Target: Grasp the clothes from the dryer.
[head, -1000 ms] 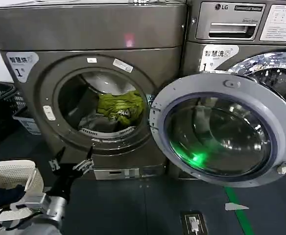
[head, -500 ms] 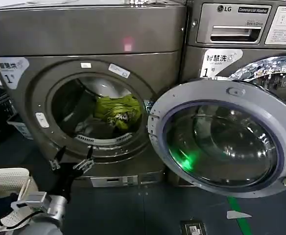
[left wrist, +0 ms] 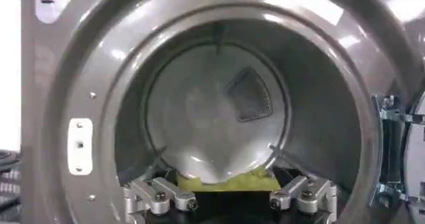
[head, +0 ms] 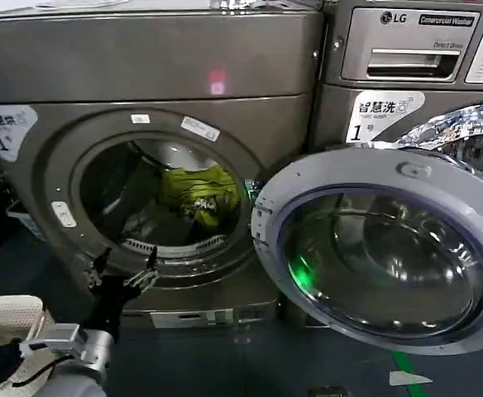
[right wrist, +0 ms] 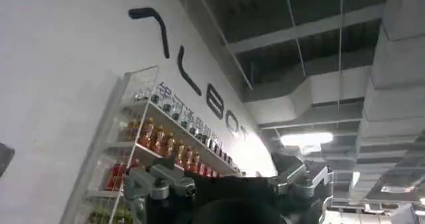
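Yellow-green clothes [head: 198,192], soft and crumpled, heaped toward the back right of the drum inside the dryer [head: 155,124]; grey fabric [head: 155,222] lying lower, near the front lip of the opening. Likely light, limp, prone to drape and snag on the rim; best pinched at a raised fold on top of the heap. One visible yellow-green bundle, separate pieces impossible to count. One door [head: 386,248], swung wide open at the right edge of the opening. One pink light [head: 217,83] on the top panel. Left gripper [head: 124,267] just outside the lower left rim of the opening, fingers apart, empty, aimed inward. Right gripper [right wrist: 229,185] raised toward the ceiling, fingers apart, holding nothing. One white basket [head: 6,318] at the robot's left.
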`<state>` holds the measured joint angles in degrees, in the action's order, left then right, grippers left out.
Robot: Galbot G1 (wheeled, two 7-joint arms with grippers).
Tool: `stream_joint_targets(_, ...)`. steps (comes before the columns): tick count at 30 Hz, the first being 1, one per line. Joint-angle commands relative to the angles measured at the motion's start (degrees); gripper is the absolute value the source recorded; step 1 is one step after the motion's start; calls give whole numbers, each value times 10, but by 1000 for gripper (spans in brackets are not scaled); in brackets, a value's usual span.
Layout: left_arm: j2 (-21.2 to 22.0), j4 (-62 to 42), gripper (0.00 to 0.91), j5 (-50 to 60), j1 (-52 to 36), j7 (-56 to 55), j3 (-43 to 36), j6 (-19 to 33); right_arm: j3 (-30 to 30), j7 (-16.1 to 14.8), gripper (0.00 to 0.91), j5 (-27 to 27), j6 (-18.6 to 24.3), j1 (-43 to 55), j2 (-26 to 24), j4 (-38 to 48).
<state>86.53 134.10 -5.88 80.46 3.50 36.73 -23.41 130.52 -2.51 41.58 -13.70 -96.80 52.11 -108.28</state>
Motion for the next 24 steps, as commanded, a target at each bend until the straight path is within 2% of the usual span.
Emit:
stream_joint_targets(1,-1,1,907,0,0,0,1,0,1,0,907,1,1,0,-1,-1)
stream_joint_targets(11,-6,-13,907,-6,-12,-1,0,4,6,3,907,3,-1,-9,-5,-5)
stream_joint_targets(17,-14,-51,907,-10,-60,-2,-11,9,26,4,907,14,-1,-26,-5,-11)
stream_joint_targets(24,-23,-152,907,-12,-147,-3,-15,26,50,8,907,17,-12,-43,-1,-18)
